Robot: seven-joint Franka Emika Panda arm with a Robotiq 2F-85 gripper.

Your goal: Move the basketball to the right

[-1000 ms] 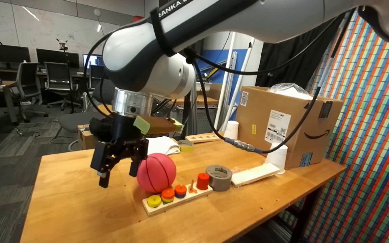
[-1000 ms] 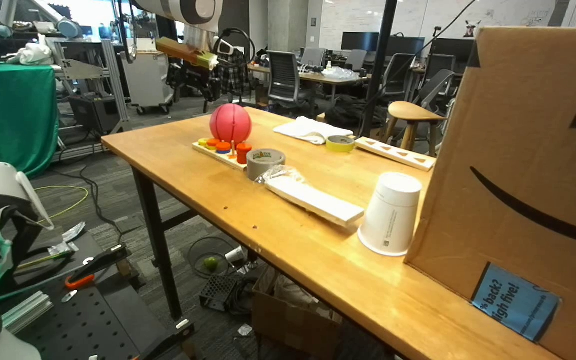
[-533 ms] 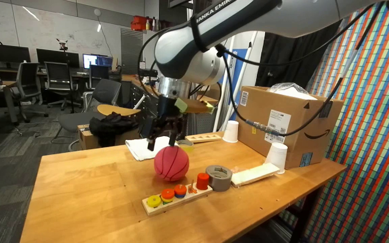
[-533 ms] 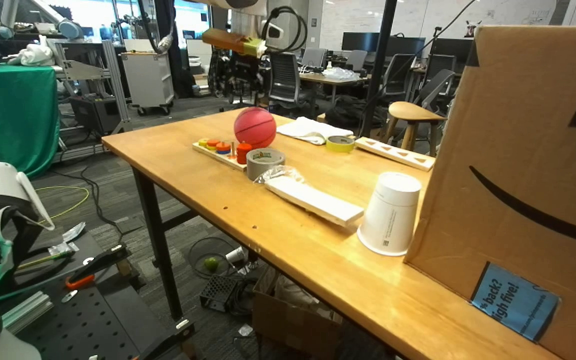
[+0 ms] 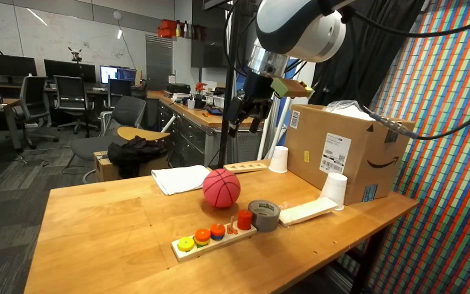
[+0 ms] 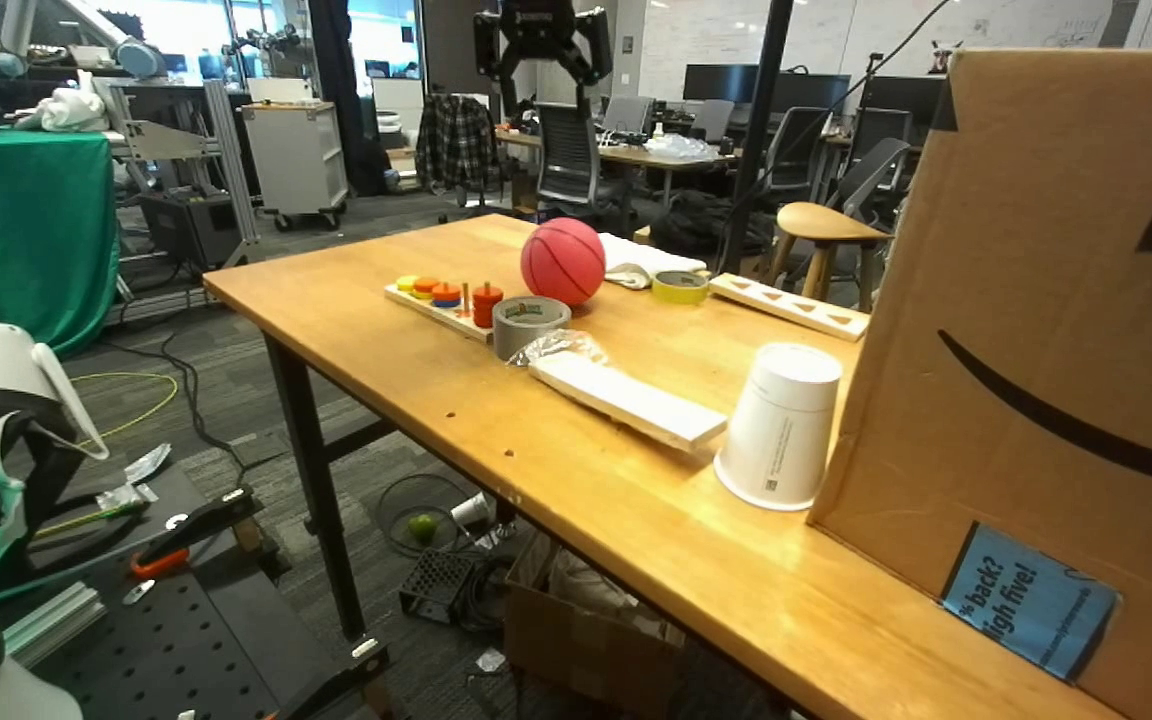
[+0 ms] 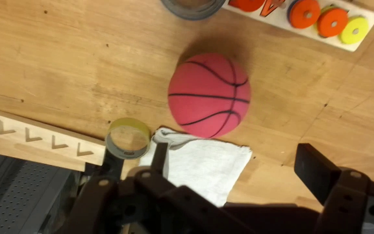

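One robot arm (image 5: pixel 300 28) holds its gripper (image 6: pixel 545 110) above a wooden table (image 5: pixel 108 228), two fingers (image 7: pixel 315 170) spread wide with nothing in their grasp. Below them, one pinkish-red basketball (image 7: pixel 208 96) sits on the tabletop, just ahead of the gap between the fingers in the wrist view. One white cloth (image 7: pixel 203 165) shows between the fingers, beside the ball; whether the two touch cannot be told. Tape rolls number two: a yellow roll (image 7: pixel 130 122) just left of a finger in that view, and a grey roll (image 5: pixel 265 223) beyond the ball, next to one stacking toy (image 5: pixel 215 245) with discs on four pegs. One wooden strip (image 7: pixel 45 138) with four notches lies farther left. In an exterior view, two upturned white cups (image 5: pixel 278 160), one pale board (image 5: pixel 308 211) and one cardboard box (image 5: pixel 353 159) occupy the table to the gripper's right. The round ball, equal in length every way, shows direction only by dark seams: in the wrist view one runs nearly crosswise to the gripper, while another bends across it, toward the gripper. The arm enters from the upper right in an exterior view, wrist bent, gripper aimed downward and tipped slightly left.
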